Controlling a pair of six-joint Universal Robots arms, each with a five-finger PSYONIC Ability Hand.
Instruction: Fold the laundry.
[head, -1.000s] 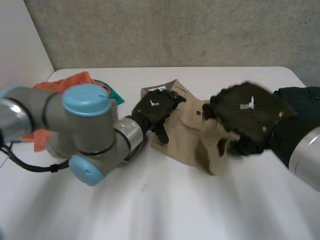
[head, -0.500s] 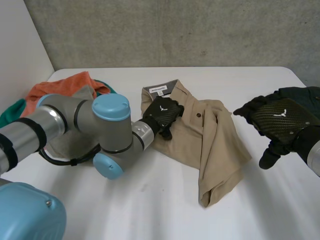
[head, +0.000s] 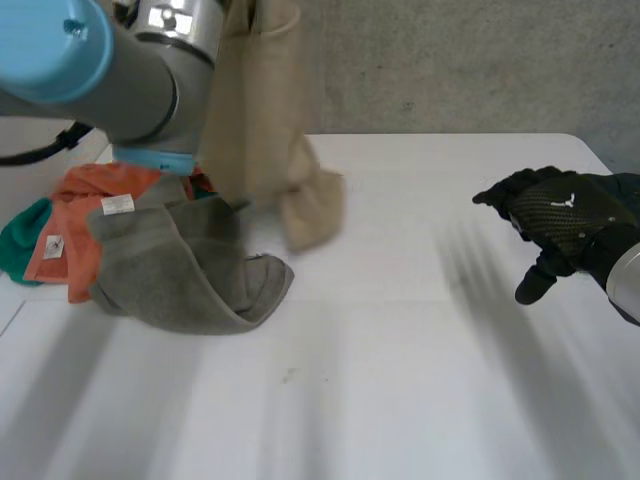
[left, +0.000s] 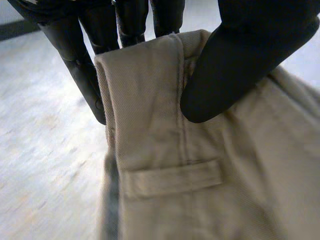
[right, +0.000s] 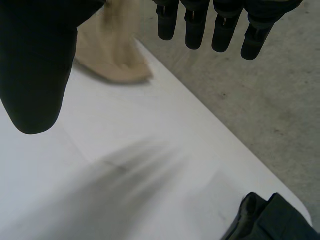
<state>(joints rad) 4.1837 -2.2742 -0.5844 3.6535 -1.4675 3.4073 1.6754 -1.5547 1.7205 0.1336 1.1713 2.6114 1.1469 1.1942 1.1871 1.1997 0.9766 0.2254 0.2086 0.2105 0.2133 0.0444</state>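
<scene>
Trousers (left: 200, 175), perhaps, in left robot hand (left: 235, 60)

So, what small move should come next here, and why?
Probably bring the open right hand across to take the hanging beige garment lower down: the left hand pinches only its waistband, and the rest dangles bunched above the table.

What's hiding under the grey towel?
An orange cloth sticks out from under the grey towel, with a green cloth beyond it. How far they reach beneath the towel is covered.
</scene>
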